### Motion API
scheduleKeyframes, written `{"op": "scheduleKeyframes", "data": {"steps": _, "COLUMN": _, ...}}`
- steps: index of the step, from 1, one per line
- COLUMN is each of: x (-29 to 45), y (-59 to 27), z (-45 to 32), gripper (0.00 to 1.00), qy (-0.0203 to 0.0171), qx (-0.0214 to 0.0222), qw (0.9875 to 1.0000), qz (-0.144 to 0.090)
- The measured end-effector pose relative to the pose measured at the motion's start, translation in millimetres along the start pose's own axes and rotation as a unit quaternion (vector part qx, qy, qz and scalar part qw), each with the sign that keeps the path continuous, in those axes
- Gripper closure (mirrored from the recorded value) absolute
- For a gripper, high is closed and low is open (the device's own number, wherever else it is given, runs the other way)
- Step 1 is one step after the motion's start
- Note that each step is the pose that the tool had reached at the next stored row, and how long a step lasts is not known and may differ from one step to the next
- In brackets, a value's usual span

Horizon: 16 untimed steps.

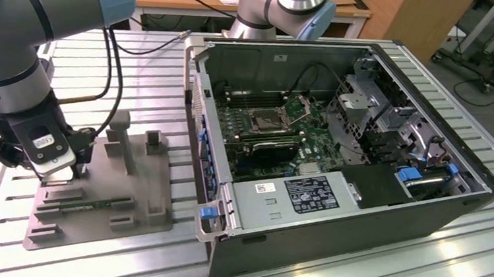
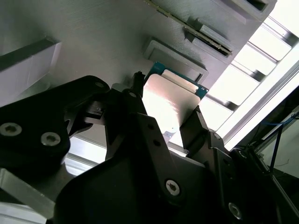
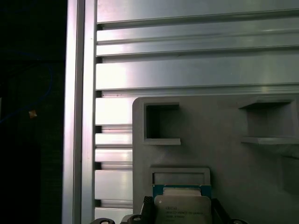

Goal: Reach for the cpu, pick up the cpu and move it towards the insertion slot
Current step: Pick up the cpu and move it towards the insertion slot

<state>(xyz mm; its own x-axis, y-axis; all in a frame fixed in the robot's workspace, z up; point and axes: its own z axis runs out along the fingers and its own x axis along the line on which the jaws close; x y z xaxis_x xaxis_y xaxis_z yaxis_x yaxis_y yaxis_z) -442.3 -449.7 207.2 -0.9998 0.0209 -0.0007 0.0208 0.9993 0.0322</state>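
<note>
Two black fingers point(image 2: 200, 133) of the end effector point(image 2: 167, 100) are squeezing the cpu point(image 2: 170, 105) from two opposite sides, so the end effector is clenching on the chip. In both wrist views the cpu is showing its shiny silver top with a thin blue-green edge around it. I cannot tell if it is lying on the tray point(image 3: 224, 154) or hanging just above it.

A small raised grey frame point(image 3: 180, 175) on the tray is sitting just beside the cpu. In the exterior view the end effector point(image 1: 54, 170) is hanging low over the tray at about 8 o'clock from the picture's middle, and the big grey arm point(image 1: 25, 41) is reaching down to it from 10 o'clock. A long thin green memory stick point(image 1: 91, 204) is lying in the tray at about 4 o'clock from the end effector, a little apart from it. Some upright grey posts point(image 1: 120, 130) are standing on the tray at 1 o'clock from the end effector.

The tray is resting on a silver desk point(image 1: 378, 274) with long grooves. An open computer case point(image 1: 337, 228) is lying on the desk at 3 o'clock from the tray, just beside it. Inside it, the insertion slot point(image 1: 264, 120) is sitting on the green board point(image 1: 229, 134), a dark square with a shiny metal frame. It is lying well apart from the cpu, at about 2 o'clock from it.
</note>
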Motion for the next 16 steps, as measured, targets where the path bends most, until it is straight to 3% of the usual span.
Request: {"op": "scheduleKeyframes", "data": {"steps": 16, "x": 0.0, "y": 0.1, "z": -4.3, "gripper": 0.45, "qy": 0.0001, "qx": 0.0001, "qw": 1.0, "qz": 0.0}}
